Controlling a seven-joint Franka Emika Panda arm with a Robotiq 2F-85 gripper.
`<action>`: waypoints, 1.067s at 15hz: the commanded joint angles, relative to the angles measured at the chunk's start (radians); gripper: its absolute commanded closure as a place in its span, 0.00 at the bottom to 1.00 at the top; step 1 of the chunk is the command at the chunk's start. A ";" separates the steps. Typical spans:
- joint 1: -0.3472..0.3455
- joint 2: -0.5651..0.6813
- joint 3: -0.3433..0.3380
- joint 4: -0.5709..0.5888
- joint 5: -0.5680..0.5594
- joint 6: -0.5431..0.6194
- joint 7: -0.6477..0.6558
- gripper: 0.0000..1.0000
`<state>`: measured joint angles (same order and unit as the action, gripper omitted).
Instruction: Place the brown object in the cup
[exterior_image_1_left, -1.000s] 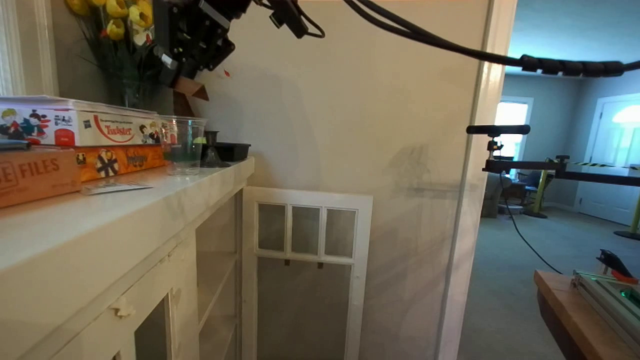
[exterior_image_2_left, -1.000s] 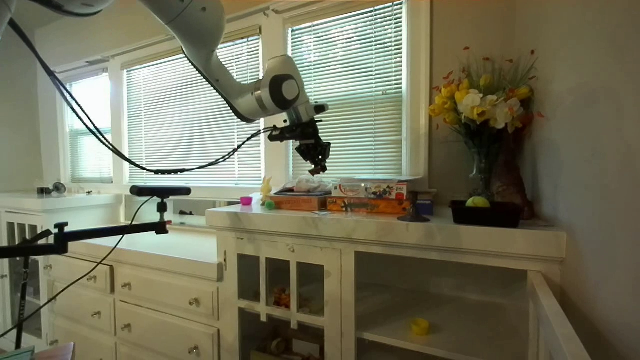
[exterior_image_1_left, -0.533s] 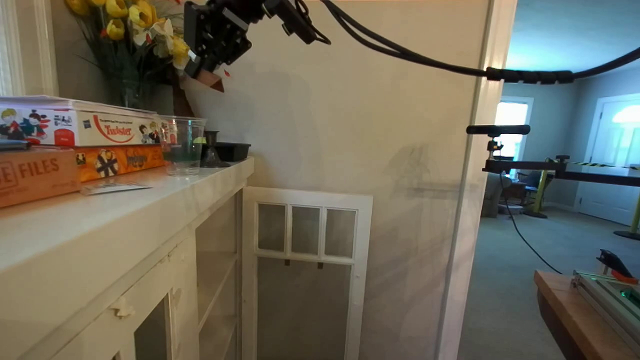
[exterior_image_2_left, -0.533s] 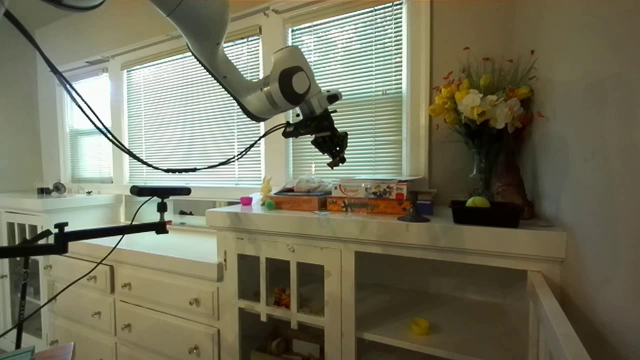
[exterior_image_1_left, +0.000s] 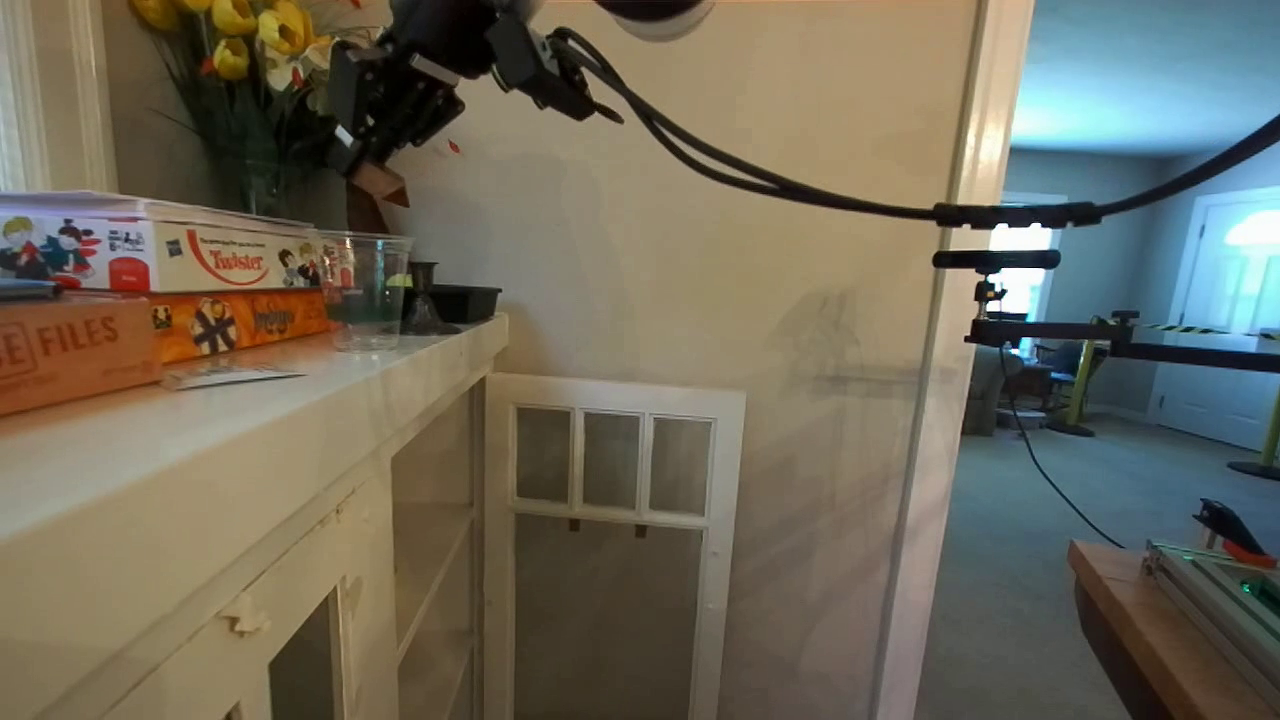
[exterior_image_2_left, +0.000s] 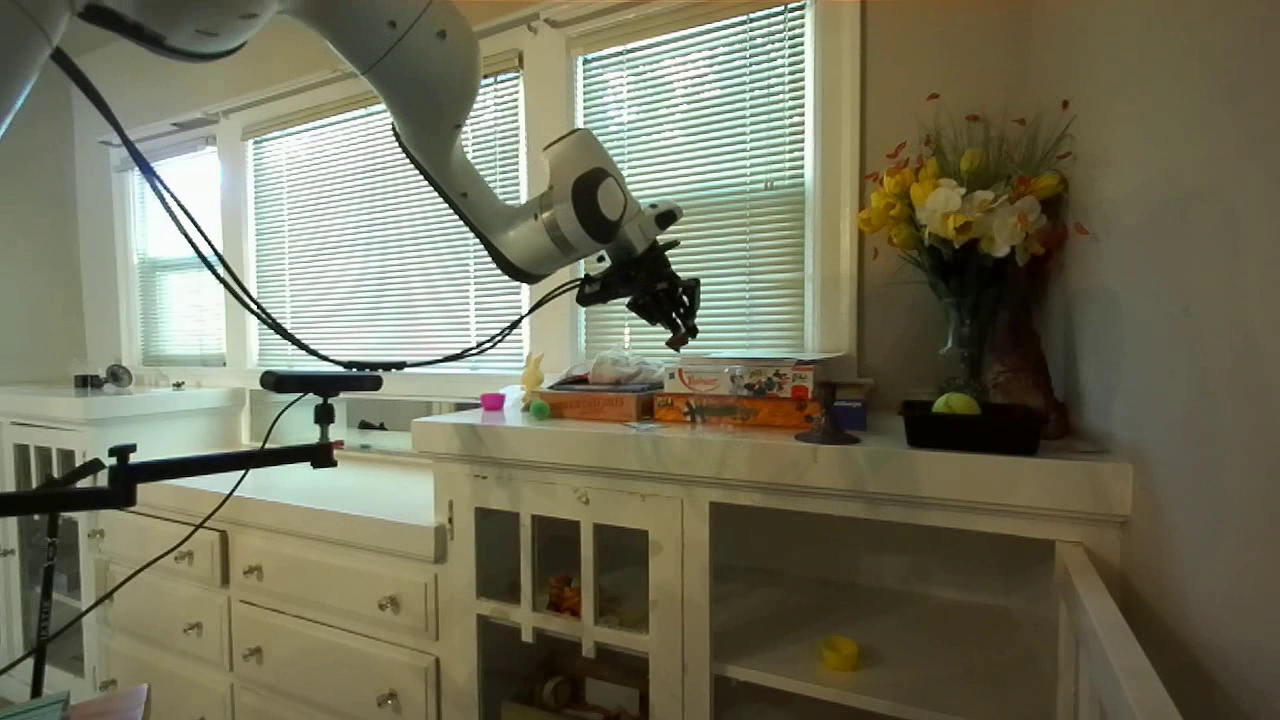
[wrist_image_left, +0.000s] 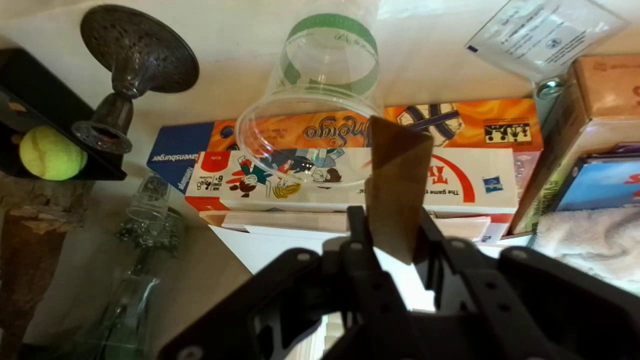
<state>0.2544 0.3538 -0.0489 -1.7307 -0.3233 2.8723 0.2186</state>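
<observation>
A brown folded-looking block (wrist_image_left: 397, 195) is held between the fingertips of my gripper (wrist_image_left: 391, 220), which is shut on it. The block also shows in both exterior views (exterior_image_1_left: 381, 184) (exterior_image_2_left: 678, 341), pointing down from the gripper. A clear plastic cup (wrist_image_left: 327, 52) with a green band stands upright on the white counter. In an exterior view the cup (exterior_image_1_left: 367, 290) is below the block, with a gap between the block and the rim. In the wrist view the block overlaps the right side of the cup's rim. The inside of the cup holds nothing visible.
Stacked game boxes (wrist_image_left: 350, 177) stand close behind the cup. A dark candlestick (wrist_image_left: 135, 57) and a black tray (exterior_image_2_left: 970, 435) with a tennis ball (wrist_image_left: 52, 152) are beside it. A sachet (wrist_image_left: 542, 37) lies on the counter (exterior_image_2_left: 620, 440). A flower vase (exterior_image_2_left: 962, 340) stands at the back.
My gripper, still holding the brown block, rose a little and moved sideways along the boxes, then came back down. The cup and the other things have not moved.
</observation>
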 joint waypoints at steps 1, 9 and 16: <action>0.037 0.091 -0.057 0.101 -0.079 0.058 0.027 0.94; 0.076 0.187 -0.141 0.244 -0.080 0.095 0.021 0.94; 0.070 0.281 -0.174 0.315 -0.062 0.090 0.001 0.94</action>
<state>0.3206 0.5800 -0.2072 -1.4771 -0.3744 2.9523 0.2186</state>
